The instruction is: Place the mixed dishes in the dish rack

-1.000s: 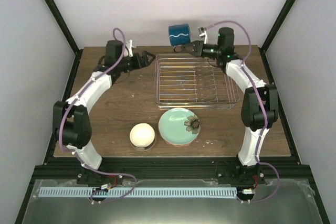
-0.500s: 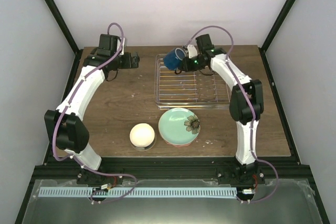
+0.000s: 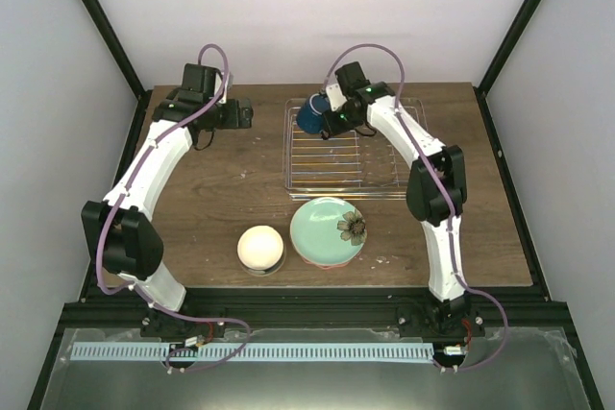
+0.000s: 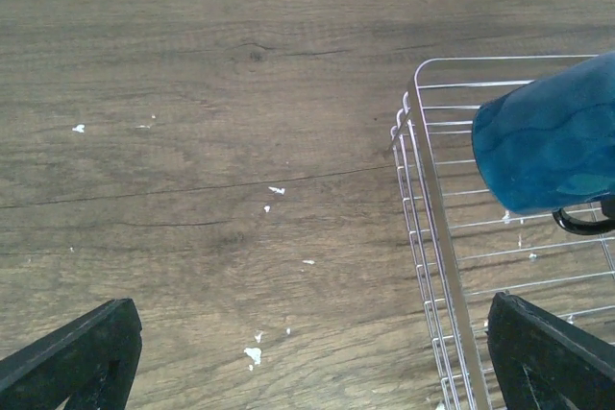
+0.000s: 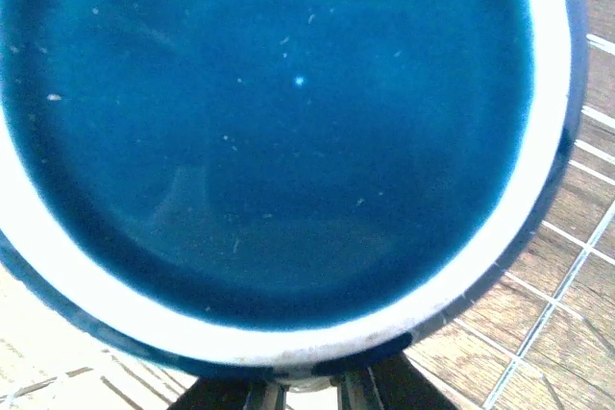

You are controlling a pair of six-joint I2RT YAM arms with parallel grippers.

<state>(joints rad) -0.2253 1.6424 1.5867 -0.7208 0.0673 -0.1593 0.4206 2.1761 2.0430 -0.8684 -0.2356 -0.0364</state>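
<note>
The dark blue mug hangs tilted over the far left corner of the chrome dish rack, with my right gripper shut on it. In the right wrist view the mug fills nearly the whole picture, above my right gripper, and rack wires show beneath. My left gripper stands open and holds nothing over bare wood left of the rack. Its wrist view shows the mug above the rack's side wires. A cream-white bowl and a mint-green flower-marked plate lie in front of the rack.
The wooden table has white flecks under my left gripper. Black frame posts and white walls close in the sides and back. The arm bases stand at the near edge.
My right arm has lowered the mug over the rack's far left corner. My left gripper drew back a little to the left, then held still.
</note>
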